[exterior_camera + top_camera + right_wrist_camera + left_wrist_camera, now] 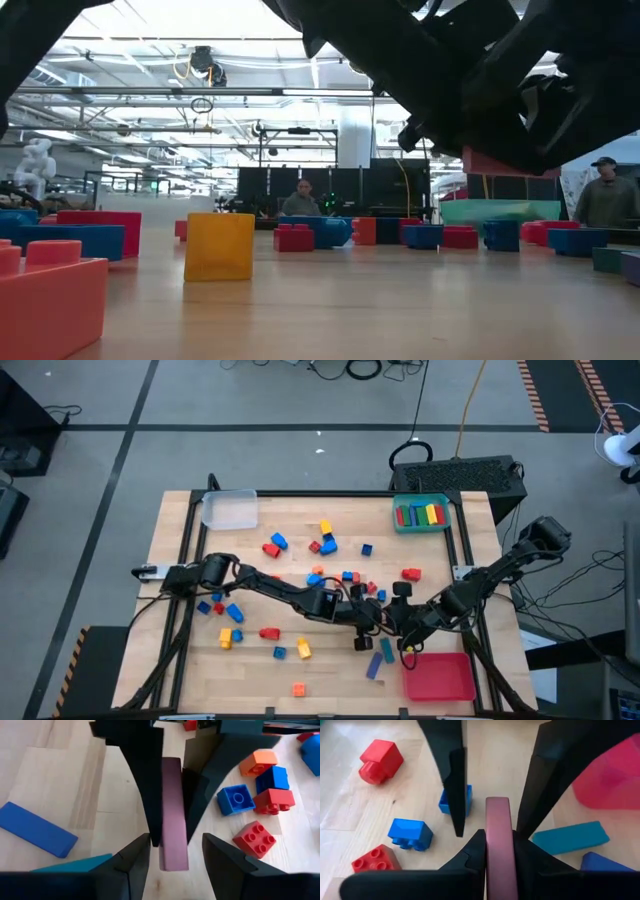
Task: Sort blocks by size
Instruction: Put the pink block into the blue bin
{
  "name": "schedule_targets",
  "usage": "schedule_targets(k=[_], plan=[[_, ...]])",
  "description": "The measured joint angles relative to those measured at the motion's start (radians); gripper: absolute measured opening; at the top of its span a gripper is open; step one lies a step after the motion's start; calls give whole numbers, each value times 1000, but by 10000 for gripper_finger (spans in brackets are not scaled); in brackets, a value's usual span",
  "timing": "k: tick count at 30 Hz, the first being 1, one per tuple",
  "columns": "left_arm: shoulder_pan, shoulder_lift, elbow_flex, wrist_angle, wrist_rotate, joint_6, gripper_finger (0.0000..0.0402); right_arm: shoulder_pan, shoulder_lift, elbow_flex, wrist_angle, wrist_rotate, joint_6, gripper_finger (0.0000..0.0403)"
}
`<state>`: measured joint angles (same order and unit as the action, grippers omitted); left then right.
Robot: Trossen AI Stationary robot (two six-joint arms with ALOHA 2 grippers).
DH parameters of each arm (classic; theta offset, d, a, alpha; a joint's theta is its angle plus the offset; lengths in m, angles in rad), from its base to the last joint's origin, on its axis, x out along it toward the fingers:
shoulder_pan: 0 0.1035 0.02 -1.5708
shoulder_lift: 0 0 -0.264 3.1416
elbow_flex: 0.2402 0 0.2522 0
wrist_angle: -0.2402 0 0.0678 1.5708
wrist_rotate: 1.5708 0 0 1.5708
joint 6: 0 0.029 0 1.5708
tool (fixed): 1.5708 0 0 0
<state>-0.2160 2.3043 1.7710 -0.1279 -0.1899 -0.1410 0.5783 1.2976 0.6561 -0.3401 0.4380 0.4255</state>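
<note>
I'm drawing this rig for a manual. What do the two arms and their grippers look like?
Both arms are dark, nearly black, jointed links with black cables along them. The left arm has a pale end piece at its base. Each gripper, left gripper and right gripper, has two flat, matte black fingers tapering to thin tips. No markings show.

Yellow block [219,246] upright on table [380,320] | red brick [50,300] nearer, leftward | blue bricks [320,231] behind | dark arms [470,70] overhead

Both hands [385,628] meet beside the near-right tray [438,677], blocks [322,545] behind.
</note>
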Motion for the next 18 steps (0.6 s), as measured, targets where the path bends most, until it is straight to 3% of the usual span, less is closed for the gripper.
schedule_targets(k=[11,18], plan=[[0,0,0,-9,5,2,59,0,0,0,-7,-7,2,44],[3,0,0,-17,-6,-10,168,0,0,0,-15,-3,44,34]])
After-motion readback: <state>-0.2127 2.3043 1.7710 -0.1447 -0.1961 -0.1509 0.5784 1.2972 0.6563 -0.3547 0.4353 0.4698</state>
